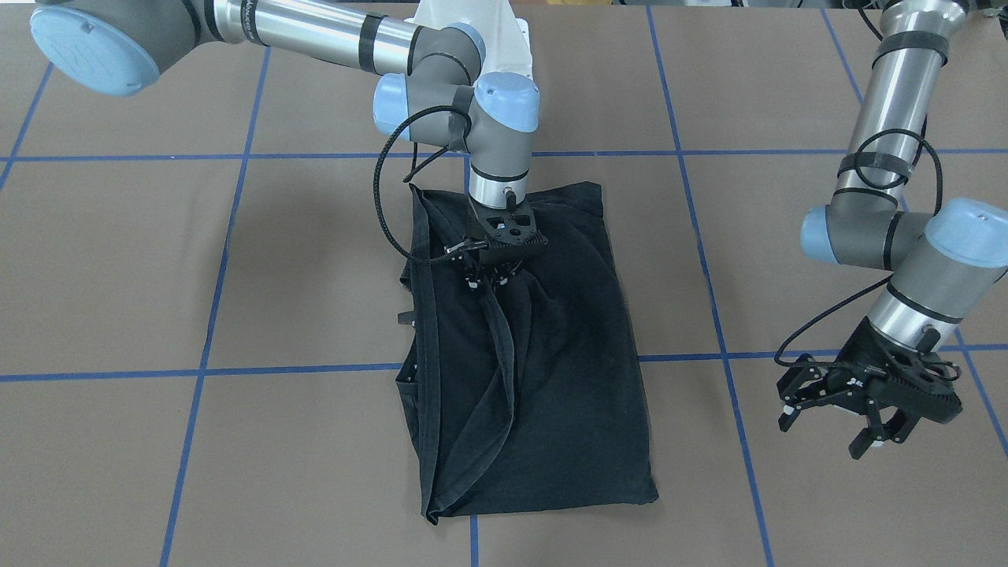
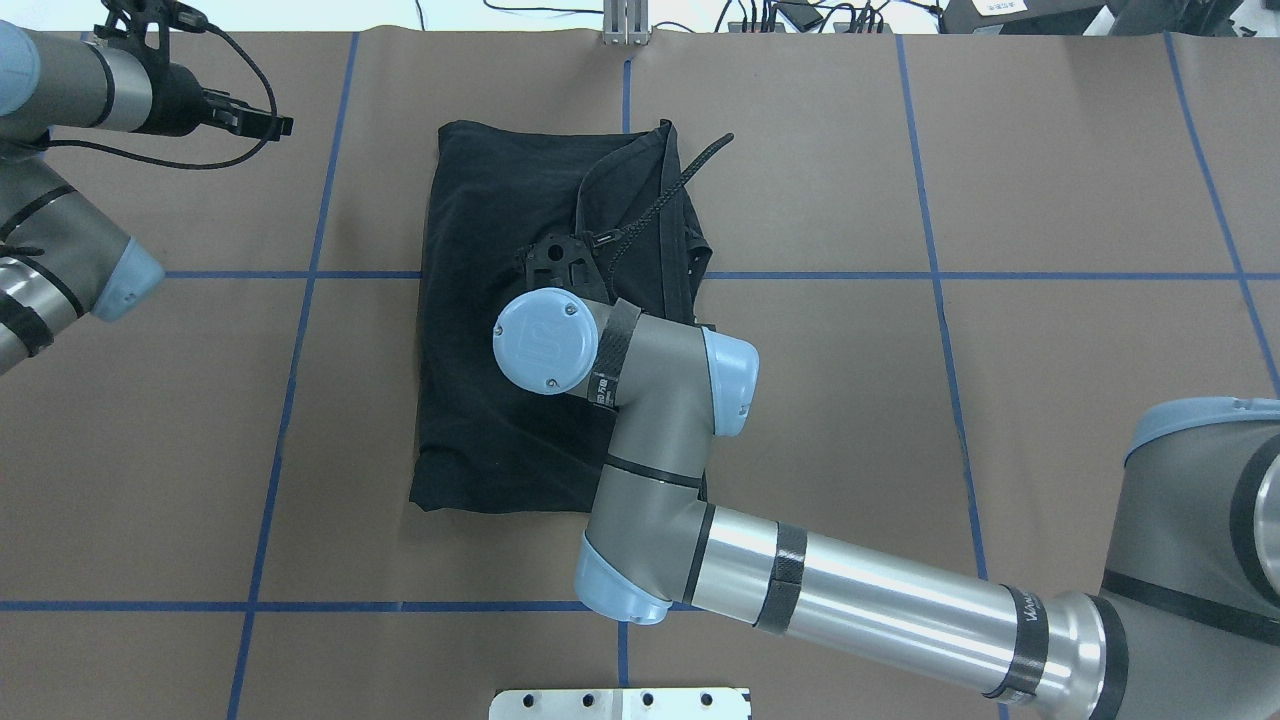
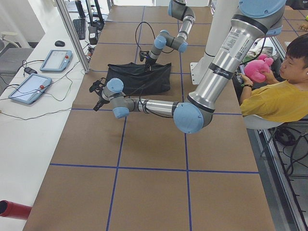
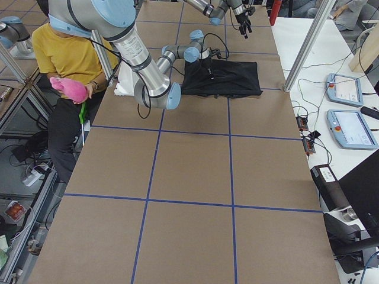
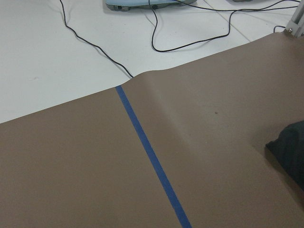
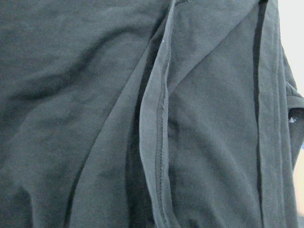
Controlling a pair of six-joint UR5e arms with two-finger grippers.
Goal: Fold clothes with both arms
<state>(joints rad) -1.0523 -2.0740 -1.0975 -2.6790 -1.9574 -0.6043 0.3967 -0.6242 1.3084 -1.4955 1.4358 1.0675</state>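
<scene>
the right gripper (image 1: 490,277) points straight down with its fingertips at the cloth of the black t-shirt (image 1: 551,354), toward the end of the shirt nearest the robot's base. its black fingers blend into the black fabric, so i cannot tell whether they pinch the cloth or only rest on it. the right wrist view is filled with rumpled fabric, and a hemmed fold (image 6: 159,142) runs lengthwise through it. the shirt lies folded into a long rectangle on the brown table (image 1: 118,276), crossing one of the blue tape lines (image 1: 236,368), with loose hems bunched along the side under the gripper. the right arm (image 2: 850,590) reaches over the shirt from the robot's side. well apart from the shirt, the left gripper (image 1: 823,433) hangs over bare table with its fingers spread wide and nothing between them, and the left arm (image 1: 890,118) rises behind it. in the side views a person (image 3: 274,91) in a yellow shirt sits by the table holding a pink plush toy (image 3: 257,70).
</scene>
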